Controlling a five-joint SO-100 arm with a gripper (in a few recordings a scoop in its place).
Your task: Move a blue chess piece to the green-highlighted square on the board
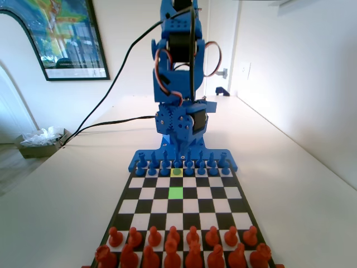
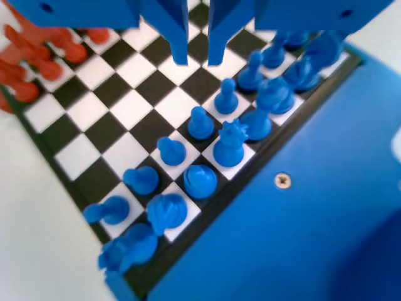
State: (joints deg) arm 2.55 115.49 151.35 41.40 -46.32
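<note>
Tool (image 2: 197,53) slightly parted, above board (image 2: 81,141), empty

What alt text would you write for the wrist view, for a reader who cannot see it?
The open tool hangs empty above the chequered board, over the squares just in front of a row of blue pawns. Taller blue pieces stand behind the pawns, and red pieces are blurred at the upper left.

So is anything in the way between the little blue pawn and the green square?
Nothing visible is. In the fixed view the blue pawn stands on the yellow square, and the green square lies two squares closer to the camera in the same column. The black square between them is bare. The gripper hangs open above the board.
</note>
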